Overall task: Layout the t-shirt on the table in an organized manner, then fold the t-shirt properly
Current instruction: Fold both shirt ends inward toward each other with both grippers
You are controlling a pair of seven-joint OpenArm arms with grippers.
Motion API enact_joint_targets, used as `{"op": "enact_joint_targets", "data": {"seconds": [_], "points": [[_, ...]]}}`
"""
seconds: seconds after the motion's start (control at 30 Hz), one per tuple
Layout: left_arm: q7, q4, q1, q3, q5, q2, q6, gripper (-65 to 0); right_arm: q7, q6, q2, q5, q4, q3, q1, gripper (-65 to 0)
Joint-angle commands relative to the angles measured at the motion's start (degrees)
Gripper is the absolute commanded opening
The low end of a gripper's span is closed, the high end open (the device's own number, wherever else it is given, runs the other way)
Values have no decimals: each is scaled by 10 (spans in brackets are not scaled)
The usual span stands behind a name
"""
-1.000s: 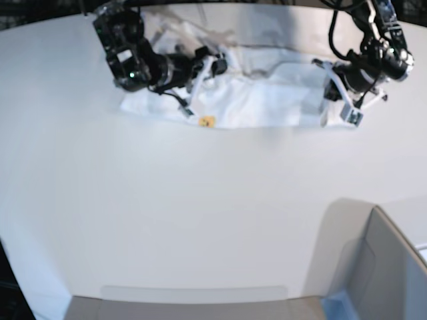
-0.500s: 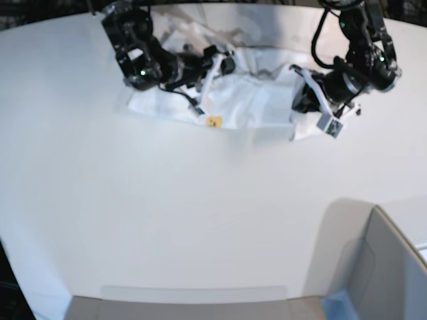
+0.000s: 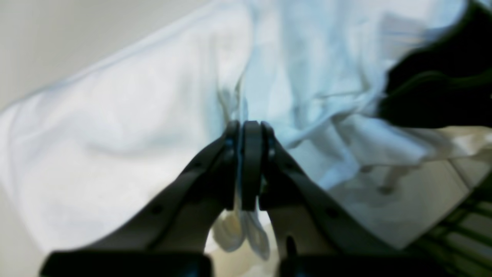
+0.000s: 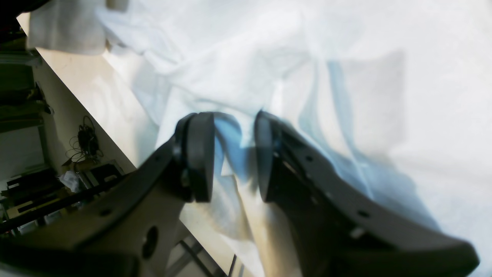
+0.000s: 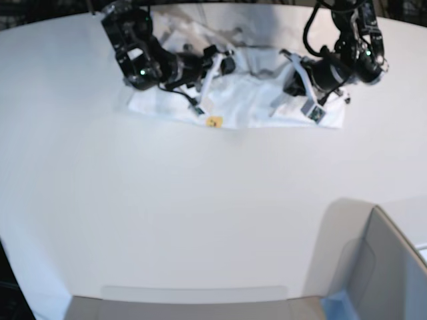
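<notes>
The white t-shirt (image 5: 250, 100) lies crumpled at the far side of the table (image 5: 200, 220), with a small yellow bit of print (image 5: 213, 121) showing at its near edge. My left gripper (image 5: 288, 93), over the shirt's right half, is shut on a thin fold of the cloth (image 3: 240, 115), its pads pressed together around it (image 3: 246, 129). My right gripper (image 5: 203, 93) is at the shirt's left half. Its pads (image 4: 200, 154) stand apart with a thick bunch of cloth (image 4: 234, 150) filling the gap and hanging below. The neck tag is hidden.
A grey box (image 5: 387, 267) stands at the near right corner. A grey strip (image 5: 193, 303) runs along the near edge. The table's curved far edge (image 5: 60, 27) lies just behind the shirt and both arms. Floor clutter shows past the edge (image 4: 80, 142).
My left gripper has swung leftward across the shirt with its fold, drawing the right side over toward the middle. The right arm shifted slightly right, then held still.
</notes>
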Motion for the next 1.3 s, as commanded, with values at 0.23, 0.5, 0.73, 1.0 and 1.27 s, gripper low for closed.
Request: {"op": "enact_joint_targets", "data": {"seconds": [0.23, 0.5, 0.73, 1.0, 1.27], "points": [[3, 8, -4, 42, 13, 8, -1, -650, -31, -11, 9, -59, -8, -2, -8, -451], [-5, 8, -5, 44, 15, 16, -1, -650, -31, -11, 9, -60, -8, -2, -16, -451], [-7, 4, -30, 44, 15, 31, -1, -650, -31, -11, 9, -60, -8, -2, -16, -451], [-4, 3, -28, 41, 12, 29, -1, -576, -31, -11, 10, -60, -8, -2, -16, -451], [3, 4, -28, 39, 11, 32, -1, -469, -31, -11, 10, -60, -8, -2, -16, -451]]}}
